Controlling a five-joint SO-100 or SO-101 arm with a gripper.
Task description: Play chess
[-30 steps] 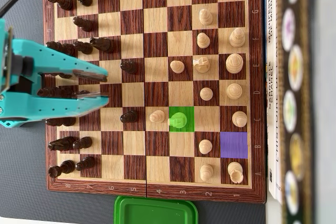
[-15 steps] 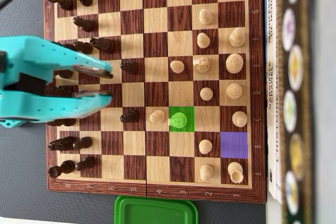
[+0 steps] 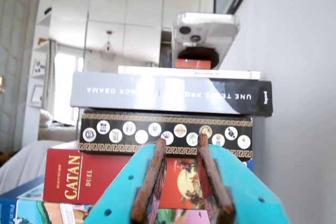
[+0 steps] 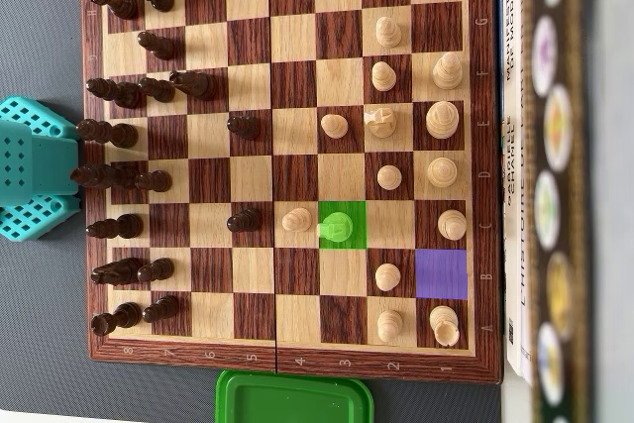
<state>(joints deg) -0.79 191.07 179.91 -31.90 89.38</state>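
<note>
Sixteen light pieces (image 4: pixel 442 119) stand on the right half of the chessboard (image 4: pixel 294 156) in the overhead view. I count one of them as the knight (image 4: pixel 337 228) on the green-tinted square (image 4: pixel 355 213). A purple-tinted square (image 4: pixel 441 272) lies two files to its right and one row down. The dark pieces (image 4: pixel 241 126) crowd the left side. Several overlap from above, so I cannot count them firmly. Two dark pawns stand advanced, well apart from the rest.

Around the board:
- One green lid (image 4: pixel 294 398) just below the bottom frame.
- One stack of books and game boxes (image 4: pixel 515 146) hard against the right frame.
- The teal arm (image 4: pixel 35 170) off the left frame, beside the dark back rank.

The wrist view looks at the same stack side on:
- One red Catan box (image 3: pixel 68 177) low down.
- One black box with round medallions (image 3: pixel 165 132).
- One dark Obama book (image 3: pixel 168 94).
- One phone (image 3: pixel 205 32) perched on top.

The gripper (image 3: pixel 181 141) rises from the bottom edge of the wrist view. Its two rusty-brown fingers (image 3: pixel 152 177) are parted by a narrow gap and pinch nothing.

The middle files hold few pieces and give the most room. The right and bottom edges are hemmed in.
</note>
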